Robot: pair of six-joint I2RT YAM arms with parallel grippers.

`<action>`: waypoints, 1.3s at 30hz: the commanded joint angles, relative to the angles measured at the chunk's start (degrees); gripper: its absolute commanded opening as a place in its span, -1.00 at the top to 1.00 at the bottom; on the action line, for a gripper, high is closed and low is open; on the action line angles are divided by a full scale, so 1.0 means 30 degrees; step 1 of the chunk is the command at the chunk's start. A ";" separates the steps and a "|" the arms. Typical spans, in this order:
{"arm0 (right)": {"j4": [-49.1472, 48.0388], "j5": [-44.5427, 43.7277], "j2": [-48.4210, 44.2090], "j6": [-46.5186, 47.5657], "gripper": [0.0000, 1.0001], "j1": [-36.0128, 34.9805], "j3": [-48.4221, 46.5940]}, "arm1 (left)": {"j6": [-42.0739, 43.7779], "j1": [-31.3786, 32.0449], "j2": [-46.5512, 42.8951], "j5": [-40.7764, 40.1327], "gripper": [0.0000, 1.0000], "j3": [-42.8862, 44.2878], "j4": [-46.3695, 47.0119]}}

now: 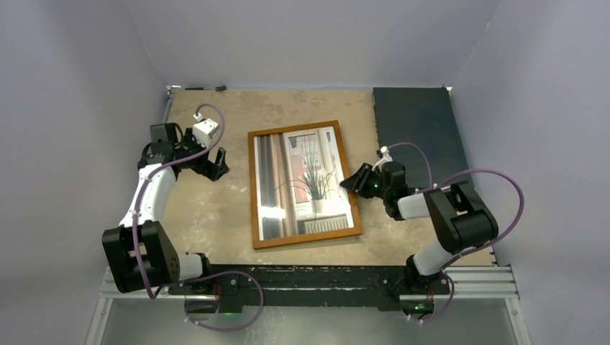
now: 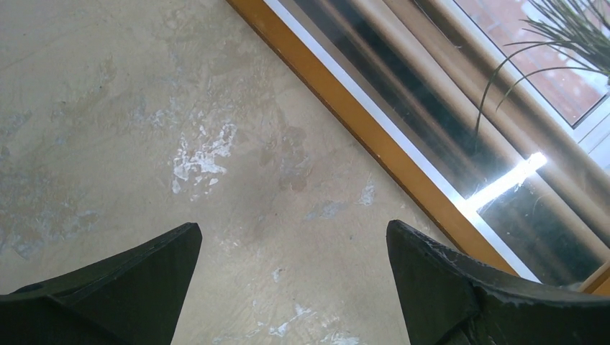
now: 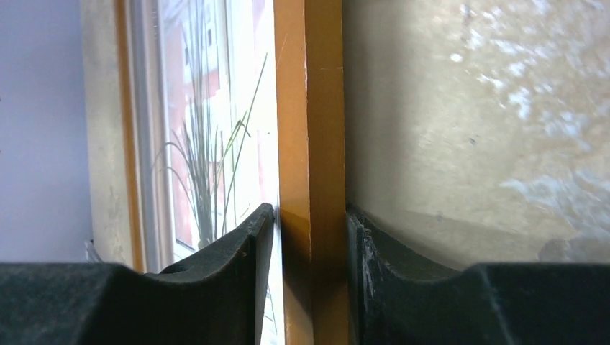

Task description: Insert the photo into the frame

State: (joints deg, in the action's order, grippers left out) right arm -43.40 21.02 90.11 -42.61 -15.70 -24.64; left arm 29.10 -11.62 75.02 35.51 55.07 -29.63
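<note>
- The photo (image 1: 298, 180) lay flat inside the frame (image 1: 252, 190), so I judged the step in hand to be letting go cleanly.
- To do it well, I would spread the fingers fully, then lift straight up, so that the frame did not drag.
- The right pincer (image 3: 311, 215) straddled the frame's right rail, with a finger close on each side. I could not tell whether they pressed it.
- The left pincer (image 2: 293, 237) hung wide open and empty, just left of the frame.

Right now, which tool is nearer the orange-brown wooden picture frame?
Right. The right tool straddles the frame edge; the left tool hangs open over the table, apart from it.
</note>
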 commanded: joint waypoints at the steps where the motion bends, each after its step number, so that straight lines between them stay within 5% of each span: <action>1: -0.4382 -0.1549 0.0658 -0.1064 0.12 -0.0040 0.0261 | -0.0530 -0.0096 -0.0252 0.0219 -0.99 -0.0256 0.0428; 5: -0.3997 -0.1594 0.0843 -0.0473 -0.03 -0.0042 -0.0225 | -0.0790 -0.0085 -0.0252 0.0140 -0.99 -0.0770 0.0863; 6: -0.3732 -0.1674 0.0818 -0.0342 -0.33 -0.0039 -0.0373 | -0.0937 -0.0083 -0.0226 0.0120 -1.00 -0.0803 0.0978; 7: -0.3490 -0.1703 0.0830 -0.0223 -0.86 -0.0039 -0.0505 | -0.1058 -0.0086 -0.0161 0.0067 -1.00 -0.0810 0.1084; 8: -0.3255 -0.1702 0.0842 -0.0168 -0.96 -0.0042 -0.0621 | -0.1172 -0.0083 -0.0102 0.0042 -1.00 -0.0808 0.1145; 17: 0.4489 -0.6512 -0.2412 0.1320 -0.98 -0.0042 -0.2723 | -0.2559 -0.0084 0.0252 -0.0262 -1.00 -0.1073 0.2503; 22: 0.6542 -0.8799 -0.5154 0.2844 -0.98 -0.0014 -0.4098 | -0.5594 0.0035 0.0760 -0.2191 -1.00 -0.2369 0.6155; 26: 0.8530 -1.4625 -0.5568 0.3790 -0.98 -0.0015 -0.5725 | -0.7779 0.0521 0.2135 -0.3361 -1.00 -0.2837 0.8052; 32: 0.4209 -2.1181 -0.5428 0.7619 -0.98 0.0068 -0.3671 | -0.9554 0.1685 0.2762 -0.7028 -1.00 -0.4284 1.1590; 39: -0.0102 -2.1043 -0.4426 0.8568 -0.98 0.1086 -0.1410 | -1.0354 0.2182 0.2764 -0.8637 -1.00 -0.9883 2.1393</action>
State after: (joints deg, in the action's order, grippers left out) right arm -32.25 -37.65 76.09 -21.63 -13.96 -32.58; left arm 0.99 -5.87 83.37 14.11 32.16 14.83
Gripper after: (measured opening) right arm 0.987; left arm 0.996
